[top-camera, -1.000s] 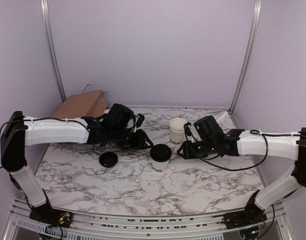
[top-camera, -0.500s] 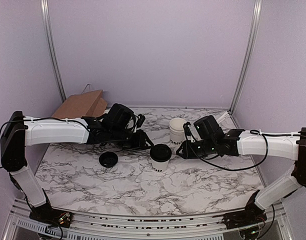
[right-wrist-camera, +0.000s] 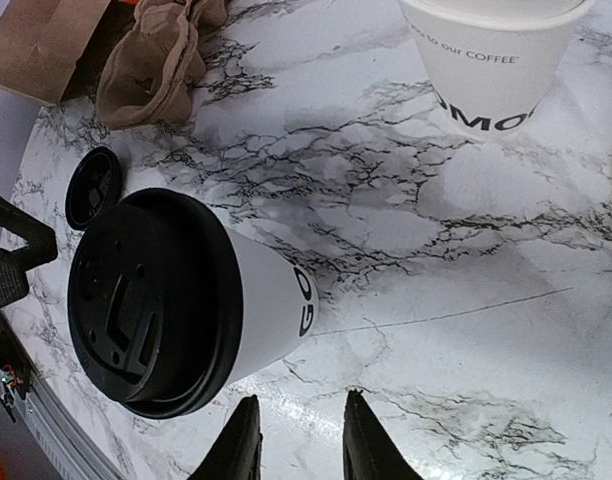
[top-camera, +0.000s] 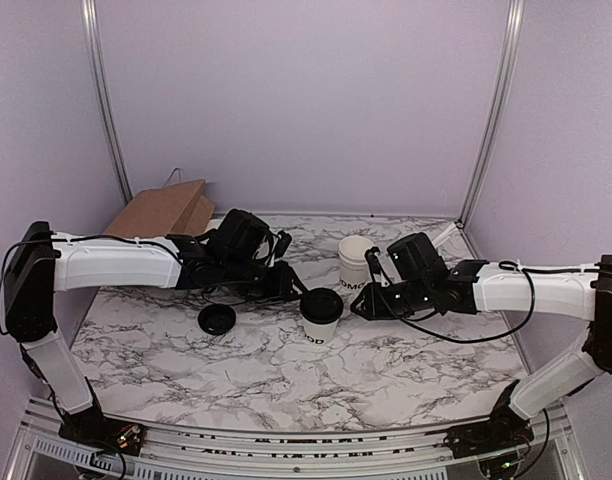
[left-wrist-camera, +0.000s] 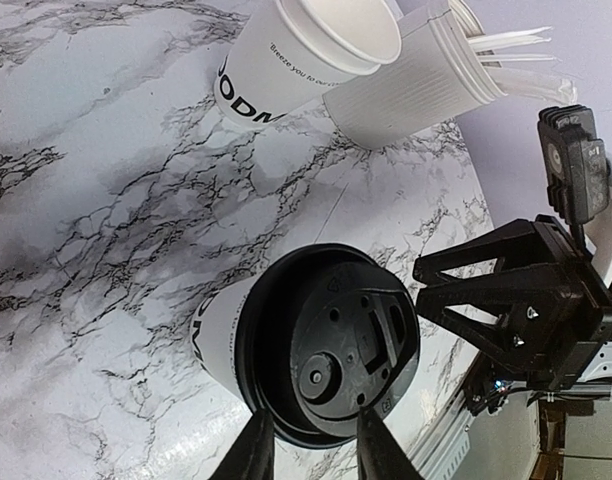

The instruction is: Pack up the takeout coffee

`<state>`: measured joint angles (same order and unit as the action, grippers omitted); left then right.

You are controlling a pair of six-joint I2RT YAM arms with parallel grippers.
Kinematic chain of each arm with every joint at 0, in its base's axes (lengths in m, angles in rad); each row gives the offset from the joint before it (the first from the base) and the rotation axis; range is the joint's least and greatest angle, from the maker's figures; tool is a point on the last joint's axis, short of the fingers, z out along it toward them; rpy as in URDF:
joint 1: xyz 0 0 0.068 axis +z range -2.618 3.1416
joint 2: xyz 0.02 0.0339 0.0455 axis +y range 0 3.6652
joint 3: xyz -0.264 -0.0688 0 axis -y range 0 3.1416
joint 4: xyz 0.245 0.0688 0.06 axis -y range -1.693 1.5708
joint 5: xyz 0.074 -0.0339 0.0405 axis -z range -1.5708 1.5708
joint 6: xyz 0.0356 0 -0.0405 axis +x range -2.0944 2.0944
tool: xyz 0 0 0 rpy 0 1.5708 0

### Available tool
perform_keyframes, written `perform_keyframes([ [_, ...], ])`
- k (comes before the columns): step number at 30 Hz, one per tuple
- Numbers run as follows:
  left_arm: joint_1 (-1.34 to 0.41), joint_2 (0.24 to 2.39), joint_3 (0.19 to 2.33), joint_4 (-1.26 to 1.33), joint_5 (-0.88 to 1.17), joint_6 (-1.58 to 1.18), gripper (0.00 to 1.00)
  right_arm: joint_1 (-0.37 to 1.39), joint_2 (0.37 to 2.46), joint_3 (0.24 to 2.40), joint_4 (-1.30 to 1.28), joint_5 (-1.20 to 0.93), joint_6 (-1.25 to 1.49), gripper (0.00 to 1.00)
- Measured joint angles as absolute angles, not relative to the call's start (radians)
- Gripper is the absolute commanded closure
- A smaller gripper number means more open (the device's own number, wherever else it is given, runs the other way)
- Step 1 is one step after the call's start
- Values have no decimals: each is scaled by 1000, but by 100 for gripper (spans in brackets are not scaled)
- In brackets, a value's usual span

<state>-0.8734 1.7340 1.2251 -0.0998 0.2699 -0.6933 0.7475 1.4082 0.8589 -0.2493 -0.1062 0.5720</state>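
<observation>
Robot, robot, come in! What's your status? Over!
Left end effector open, at the lid. Right end effector open, near the cup. Cup upright, lid on. Open cup and spare lid stand clear.

Left arm (top-camera: pixel 111 262): rounded white shells, black shoulder block (top-camera: pixel 26 285), bulky black wrist housing (top-camera: pixel 236 240) behind the hand. A thin black cable (top-camera: pixel 106 238) runs along the top of the white shell. Right arm (top-camera: pixel 531 290): same build, white shells and black joints, with a black cable loop (top-camera: pixel 466 340) under the forearm. Bases (top-camera: pixel 96 430) are dark, with wiring showing.

Left gripper (left-wrist-camera: pixel 311 450): two matte black fingers (left-wrist-camera: pixel 254 450), smooth and tapering. Right gripper (right-wrist-camera: pixel 296 440): the same black fingers. In the left wrist view its body (left-wrist-camera: pixel 506 300) is a black frame with triangular cut-outs, and a boxy black camera block (left-wrist-camera: pixel 576 165) sits behind it.
</observation>
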Motion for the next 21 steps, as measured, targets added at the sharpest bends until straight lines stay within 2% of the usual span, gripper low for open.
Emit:
perform_keyframes([
  [21, -882, 1769, 1225, -77, 272, -700, 73, 748, 1451, 863, -191, -157, 585, 72],
])
